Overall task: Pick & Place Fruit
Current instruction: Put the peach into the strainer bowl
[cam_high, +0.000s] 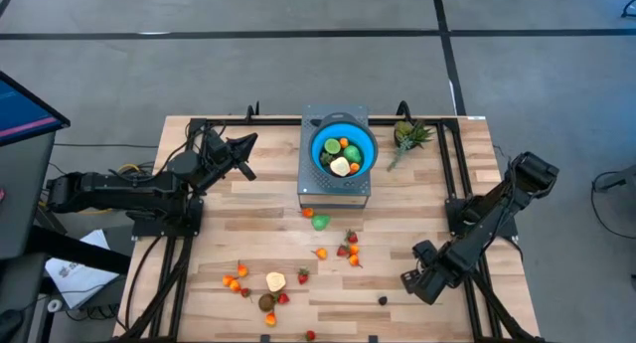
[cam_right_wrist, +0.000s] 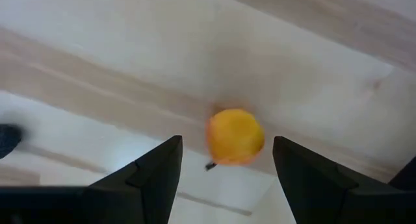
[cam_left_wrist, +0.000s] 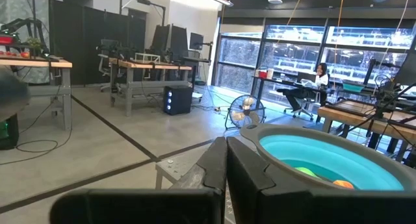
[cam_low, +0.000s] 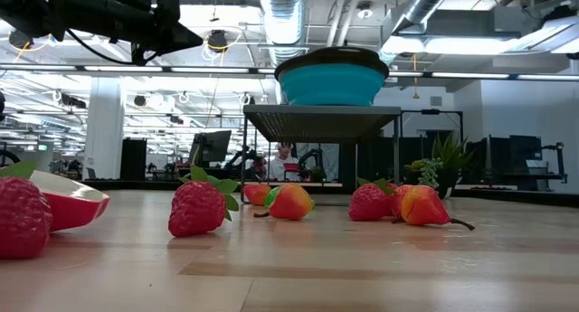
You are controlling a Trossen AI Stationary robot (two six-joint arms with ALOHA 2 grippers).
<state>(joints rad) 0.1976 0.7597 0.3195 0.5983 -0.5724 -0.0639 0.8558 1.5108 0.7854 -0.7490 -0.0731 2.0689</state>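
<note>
the right gripper [cam_right_wrist: 224, 169] hangs low over the table [cam_right_wrist: 97, 49], fingers [cam_right_wrist: 153, 175] apart, an orange fruit [cam_right_wrist: 235, 136] between and just beyond them, untouched. left gripper [cam_left_wrist: 225, 162], fingers together, beside the blue bowl [cam_left_wrist: 325, 160], its rim cut off. no writing readable.

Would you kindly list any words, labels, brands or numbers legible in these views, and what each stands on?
None can be read.
Papers on the floor left of the table: printing too small to read.
Blue bowl, its grey stand, the toy fruit: no markings visible.
Left gripper and right gripper: no label visible.
</note>
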